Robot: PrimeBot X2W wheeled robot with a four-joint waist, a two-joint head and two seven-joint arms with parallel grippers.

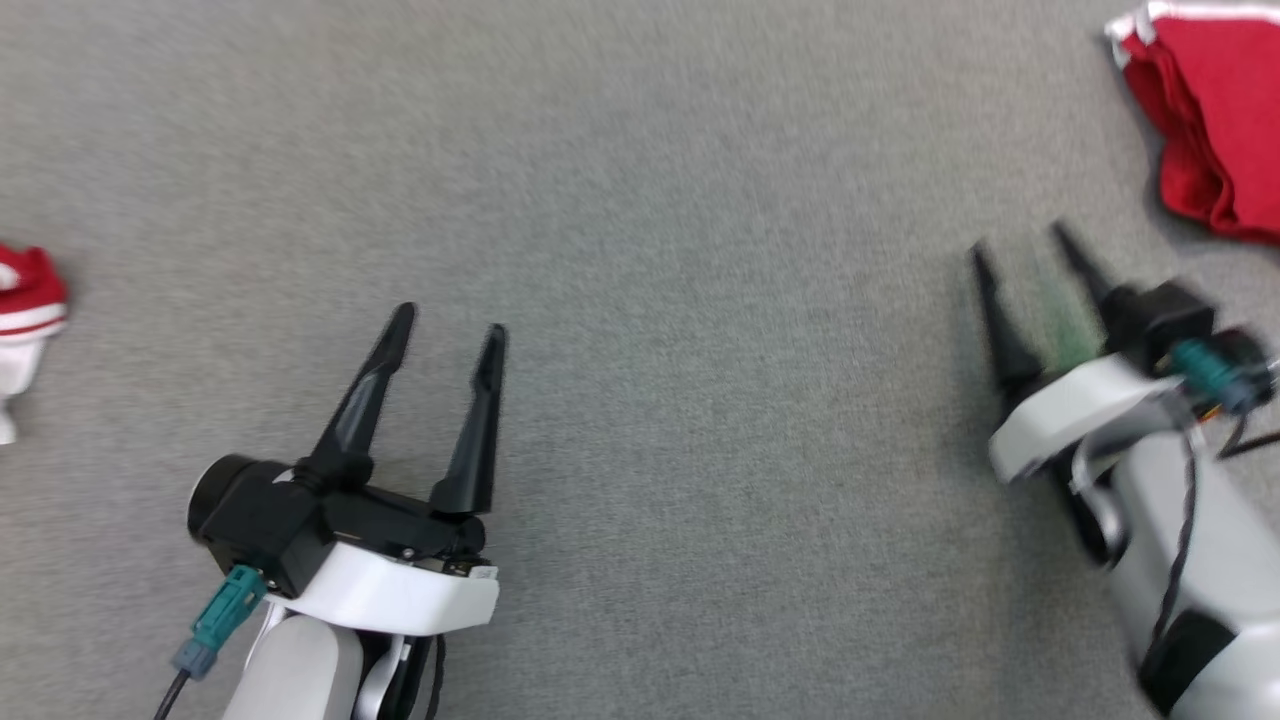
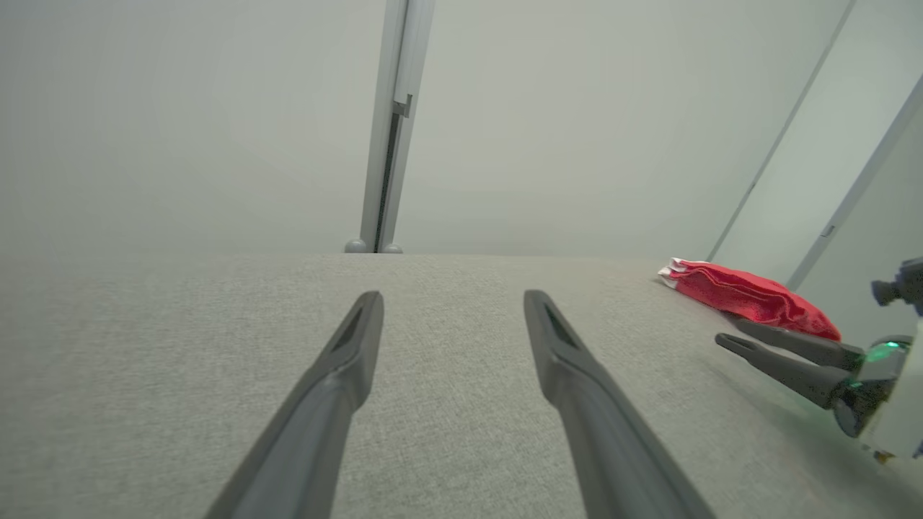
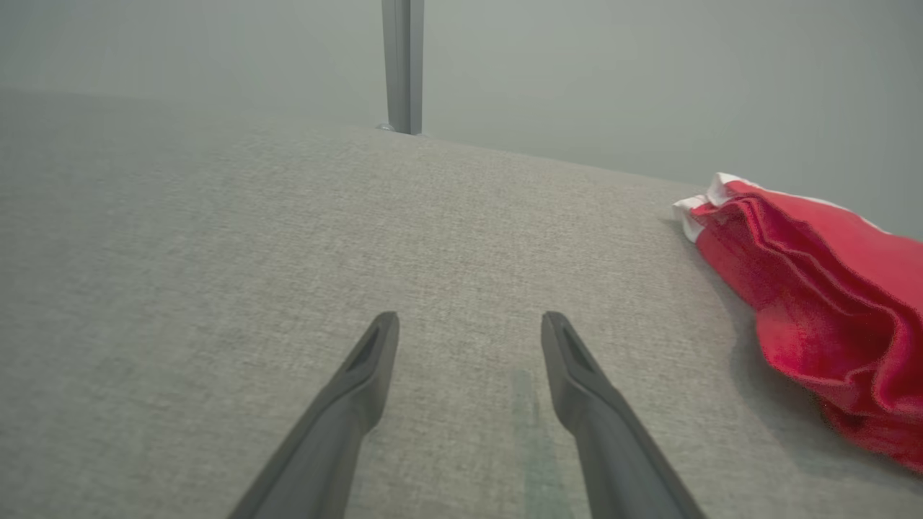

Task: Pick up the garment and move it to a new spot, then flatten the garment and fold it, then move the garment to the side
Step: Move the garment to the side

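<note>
I see a grey woven surface (image 1: 640,200) stretching ahead to plain pale walls (image 2: 180,130); a vertical grey strip (image 2: 389,130), possibly a panel joint, divides them.

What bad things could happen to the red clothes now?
The folded red garment lies near the far edge of the grey surface, so a nudge might push it off. The open right tool sits close beside it; a careless swing could snag it and undo the folds.

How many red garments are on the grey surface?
2. One red garment lies far right, past the right pincer; a red-and-white garment sits at the head view's left edge, cut off. Others may be out of frame.
</note>
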